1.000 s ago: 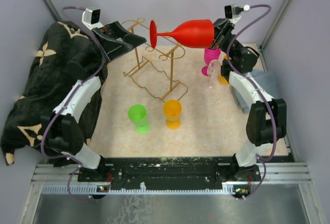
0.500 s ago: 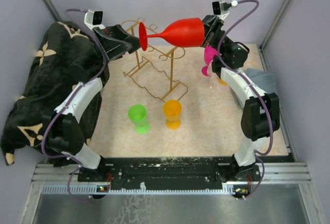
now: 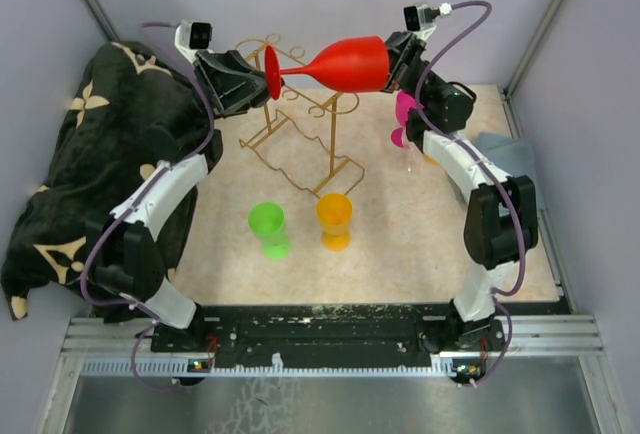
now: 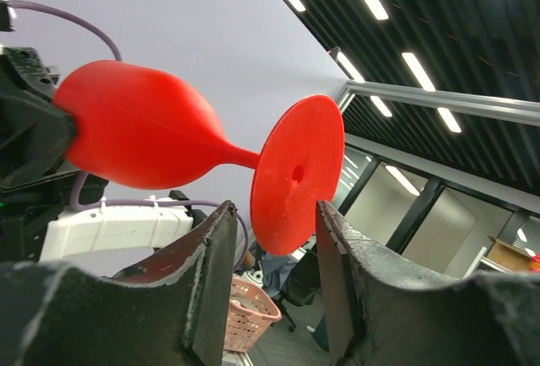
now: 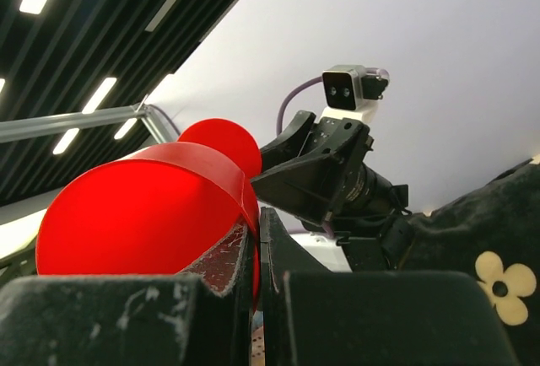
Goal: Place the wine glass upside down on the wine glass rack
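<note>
Red wine glass (image 3: 345,62) hangs on its side above the gold wine glass rack (image 3: 300,149), foot pointing toward the left arm. Right gripper (image 3: 393,59) is pinched tight on the bowl's rim. Left gripper (image 3: 262,76) has its 2 fingers (image 4: 211,265) parted, straddling the foot with a gap showing, not clamped

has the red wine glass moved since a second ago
Yes. The red wine glass has moved left across the wine glass rack: its foot, earlier over the rack's middle, now sits by its left post, between the jaws of the left gripper.
</note>
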